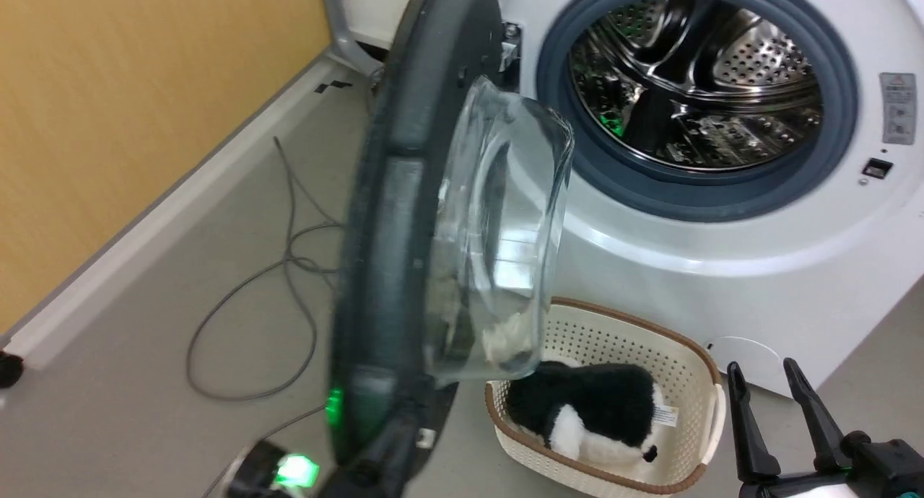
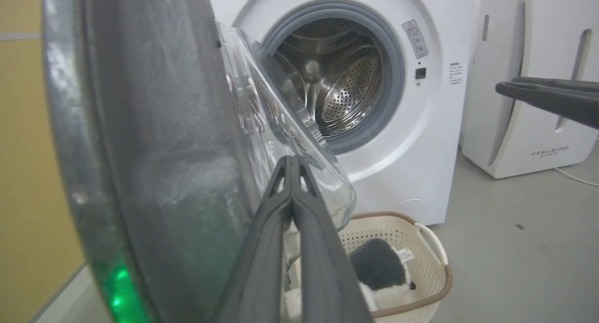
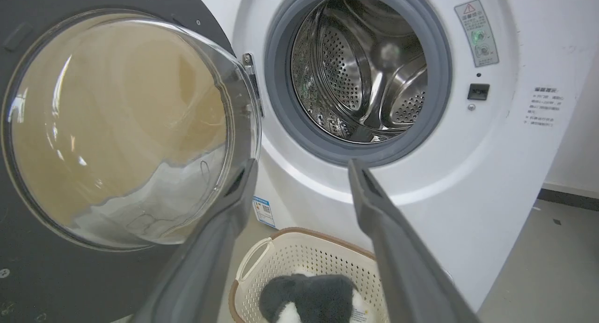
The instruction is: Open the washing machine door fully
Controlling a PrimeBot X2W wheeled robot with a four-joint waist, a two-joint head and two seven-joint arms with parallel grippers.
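washing machine door (image 1: pixel 390 195) is unlatched and swung well out from the washing machine (image 1: pixel 722 267). in the head view it stands edge-on, roughly square to the machine front, hung on its hinge at the left edge of the opening. the glass bowl (image 1: pixel 505 231) bulges toward the drum side. the steel drum (image 1: pixel 693 86) and the grey-blue rubber ring (image 1: pixel 841 108) are fully exposed.

left gripper (image 2: pixel 292 161): fingers pressed together, nothing seen between them. the tips lie over the door's inner side at the lower rim of the bowl; cannot tell if they actually touch.

right gripper (image 1: pixel 763 368): fingers spread apart, empty. it sits at the lower right of the head view, well apart from the door, and points at the machine front.

on the floor (image 1: pixel 144 411) at the foot of the machine is a cream basket (image 1: pixel 650 332) holding a black-and-white plush toy (image 1: pixel 599 411). it sits just beside the door's lower edge. a loose cable (image 1: pixel 289 267) lies on the floor on the door's outer side.

progress, by my reading: latch release and most of the swing are done. what is left is the last part of the arc, pushing the door farther out toward the yellow wall (image 1: pixel 108 123) side until the hinge stops. the closed left fingers look placed to push from the inside.
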